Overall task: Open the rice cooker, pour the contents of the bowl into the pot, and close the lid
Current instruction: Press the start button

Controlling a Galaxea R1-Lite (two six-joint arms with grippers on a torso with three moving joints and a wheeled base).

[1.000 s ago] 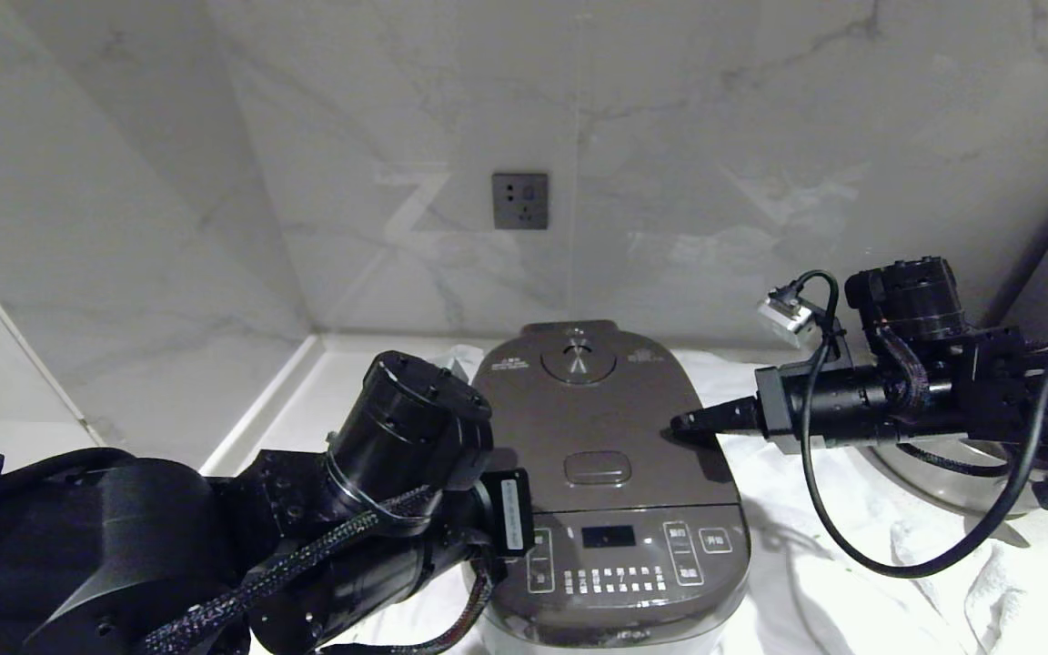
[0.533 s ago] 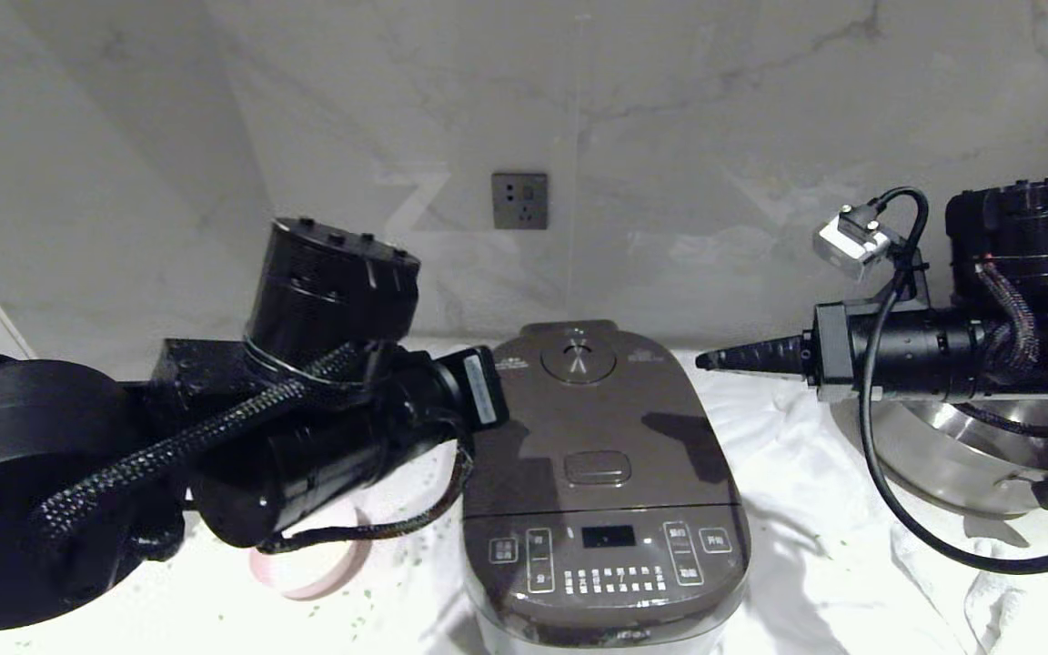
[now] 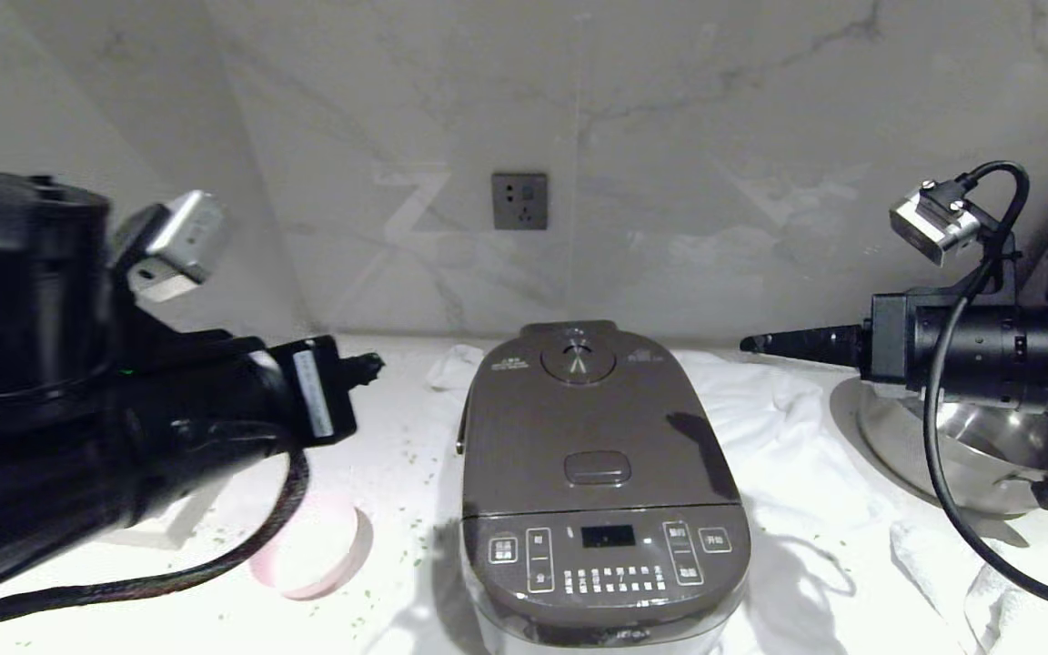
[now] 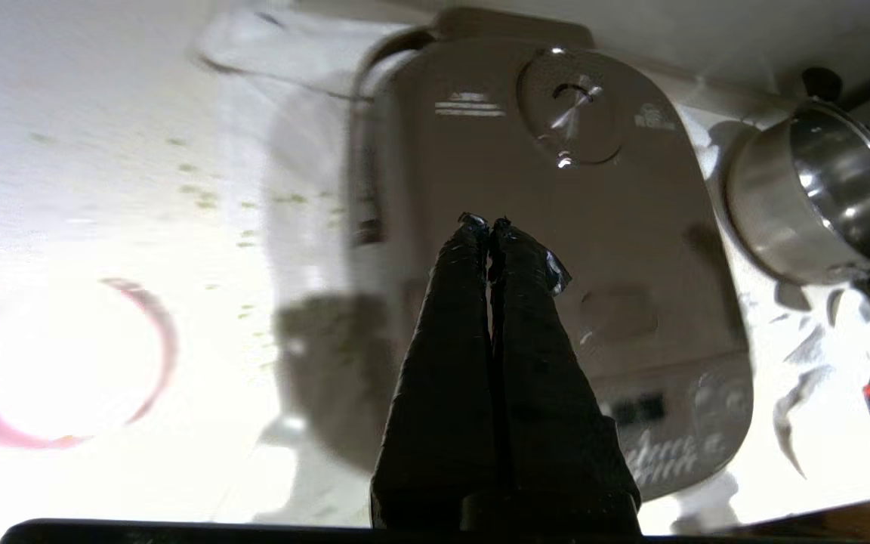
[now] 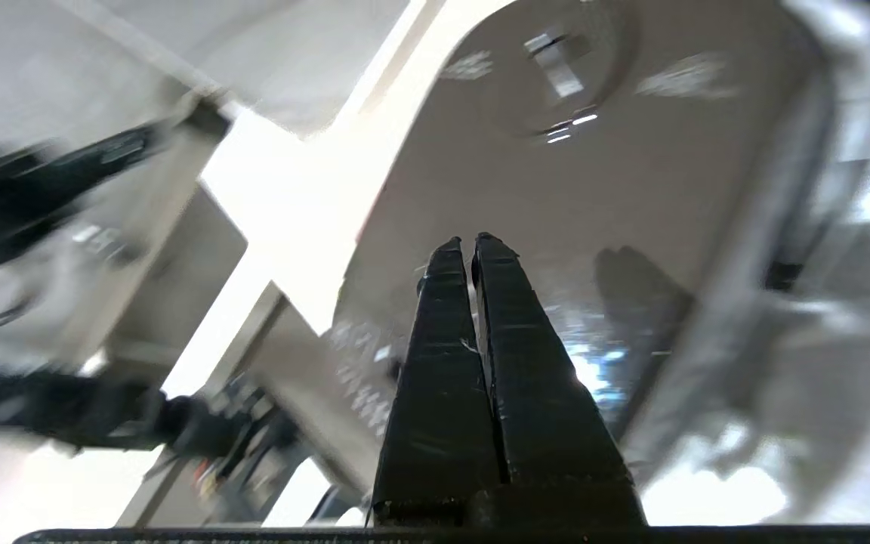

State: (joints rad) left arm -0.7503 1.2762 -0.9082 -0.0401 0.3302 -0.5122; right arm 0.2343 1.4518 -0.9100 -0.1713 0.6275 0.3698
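Now the rice cooker (image 3: 601, 473) sits lidded, bowl (image 3: 315, 555) beside; both grippers closed, empty.

White counter (image 3: 378, 437): rice cooker (image 3: 601, 473), bowl (image 3: 315, 550), steel pan (image 3: 970, 455), cloth (image 3: 788, 509), green bits (image 3: 410, 532).

I see pale veined marble walls (image 3: 760, 136) meeting in a corner, a grey socket (image 3: 519, 201) set in one.

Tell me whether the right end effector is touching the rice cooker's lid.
Apart. In the head view the right end effector hangs beside and above the lid, with white cloth showing between them.
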